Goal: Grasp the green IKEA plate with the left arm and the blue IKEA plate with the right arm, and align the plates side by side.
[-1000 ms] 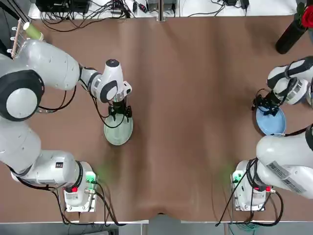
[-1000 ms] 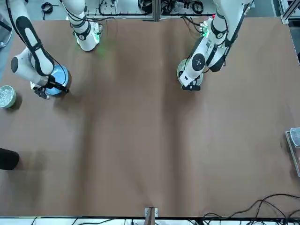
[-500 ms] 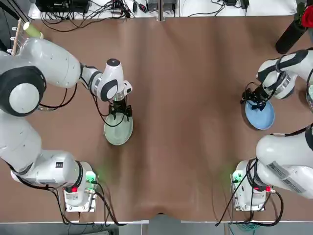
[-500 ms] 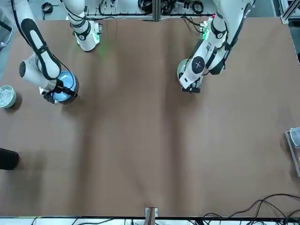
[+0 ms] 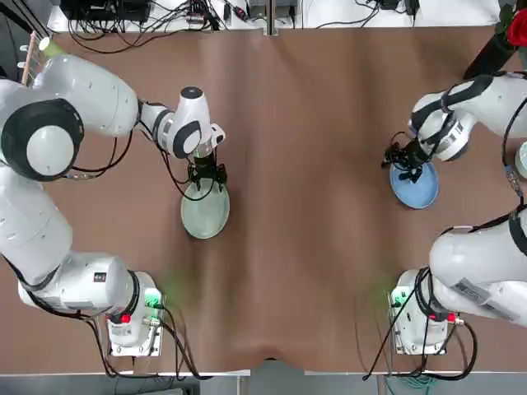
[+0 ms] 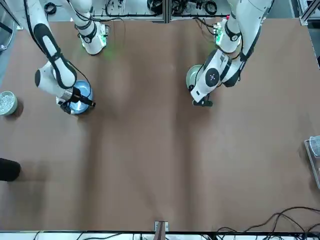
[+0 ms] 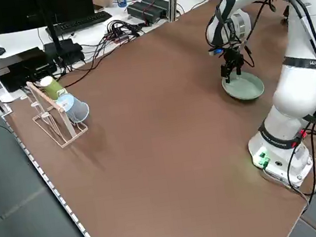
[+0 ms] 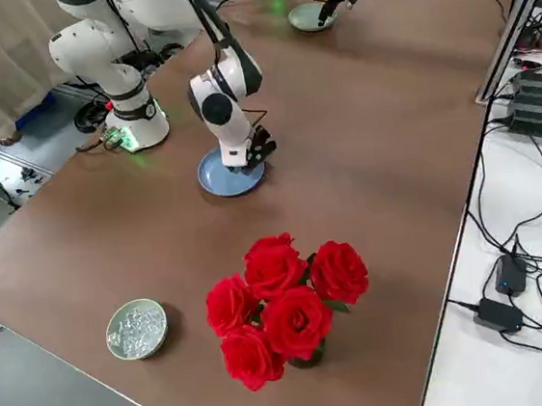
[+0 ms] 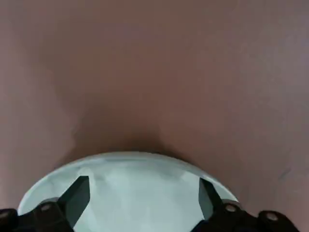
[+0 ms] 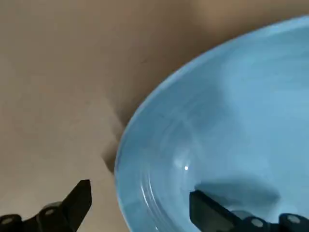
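The left gripper (image 5: 206, 175) hangs over the far rim of the green IKEA plate (image 5: 205, 212), which lies flat on the brown tabletop (image 5: 313, 148), in its left half and nearer the robot's edge than the far edge. In the left wrist view the two fingers (image 9: 77, 195) stand apart, both over the plate's inside with pale green showing between them; whether they touch the plate cannot be told. From the left side the left arm (image 7: 232, 16) reaches down steeply to the plate (image 7: 243, 87).

The right gripper (image 5: 405, 160) is at the rim of the blue IKEA plate (image 5: 416, 188), which lies in the right half of the tabletop, about level with the green plate but well apart from it across the middle. The right wrist view shows the fingers spread astride the rim: one finger (image 10: 212, 210) over the blue inside, the other over bare tabletop outside the plate (image 10: 231, 121). Whether they press on the rim cannot be told. The right arm (image 8: 223, 87) bends down over the plate (image 8: 222, 181) in the right side view.

In the front view the blue plate (image 6: 82, 95) lies under the right gripper (image 6: 75, 102), and the green plate (image 6: 193, 76) shows partly behind the left arm's wrist.

Near the tabletop's far right corner stands a vase of red roses (image 8: 286, 298), with a small dish of clear bits (image 8: 137, 328) by the right edge. A wooden rack holding cups (image 7: 56, 109) stands at the far left corner.
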Controlling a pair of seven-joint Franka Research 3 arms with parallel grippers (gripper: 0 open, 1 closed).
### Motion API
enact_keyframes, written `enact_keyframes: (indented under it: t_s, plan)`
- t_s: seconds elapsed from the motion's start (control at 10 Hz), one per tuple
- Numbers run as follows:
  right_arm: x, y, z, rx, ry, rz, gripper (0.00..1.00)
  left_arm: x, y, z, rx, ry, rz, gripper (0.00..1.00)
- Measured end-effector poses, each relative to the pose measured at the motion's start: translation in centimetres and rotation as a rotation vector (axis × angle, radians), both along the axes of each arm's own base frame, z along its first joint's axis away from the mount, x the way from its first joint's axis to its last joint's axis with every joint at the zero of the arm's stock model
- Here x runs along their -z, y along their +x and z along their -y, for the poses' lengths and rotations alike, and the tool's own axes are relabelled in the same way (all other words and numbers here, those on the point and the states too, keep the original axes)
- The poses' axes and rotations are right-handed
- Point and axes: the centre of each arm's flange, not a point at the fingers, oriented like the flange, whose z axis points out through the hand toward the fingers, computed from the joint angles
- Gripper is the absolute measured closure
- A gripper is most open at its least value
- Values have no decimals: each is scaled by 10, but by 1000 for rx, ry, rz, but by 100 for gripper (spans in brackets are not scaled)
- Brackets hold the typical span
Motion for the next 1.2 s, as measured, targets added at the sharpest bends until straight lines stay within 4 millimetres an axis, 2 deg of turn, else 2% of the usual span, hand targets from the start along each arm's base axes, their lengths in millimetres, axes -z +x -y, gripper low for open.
enact_keyframes:
  t_s: [0.3,0.6,1.0,1.2]
  plan:
    - [3,6,-50,20,23,12,4,1,9,6,-13,-15,0,0]
    - [3,23,-75,56,62,25,4,0,25,6,-36,-27,12,0]
    - [-12,47,-126,91,125,69,4,1,49,8,-67,-47,26,0]
    - [-11,56,-133,114,145,74,4,-1,58,8,-79,-54,35,0]
